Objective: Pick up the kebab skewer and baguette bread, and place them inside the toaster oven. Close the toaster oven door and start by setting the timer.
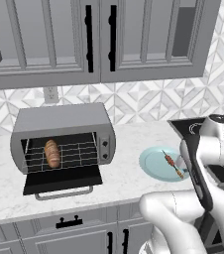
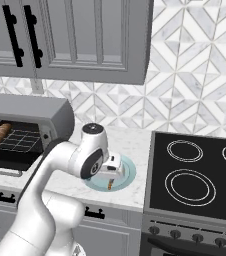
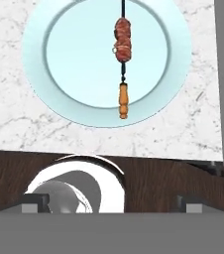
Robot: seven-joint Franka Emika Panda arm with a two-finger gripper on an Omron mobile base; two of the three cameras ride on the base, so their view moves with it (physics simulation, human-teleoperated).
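- Hand view looks down on the kebab skewer [image 3: 123,49], lying flat on a pale blue plate [image 3: 59,74], its brown wooden handle [image 3: 123,100] pointing at the near edge of the worktop [image 3: 15,124].
- Fingers [image 3: 111,207] hang wide open above the plate, holding nothing; only their dark tips [image 3: 34,202] show at the frame's bottom, well apart from the stick.
- Skewer is thin and sits low on the plate, so a shallow descent could close the fingers on air, while a deep one could press on the plate and tip or slide it toward the worktop's edge.
- Gripping the handle end alone would likely let the heavier meat end sag or swing during the carry; a grip across the meat chunks looks the safer hold.
- Left base view shows the baguette bread [image 1: 52,153] already resting on the wire rack at the left of the toaster oven [image 1: 59,124], whose door [image 1: 62,182] lies dropped open.
- Open door juts out over the worktop's near side, and a low carry from the plate [image 1: 156,166] on the right could strike it or its bar handle [image 1: 64,193].
- Rack gaps could let the slim stick tilt or snag on entry, and a careless release might nudge the loaf.
- Stovetop [image 2: 195,175] borders the plate on the right, leaving little margin for a sideways slip.
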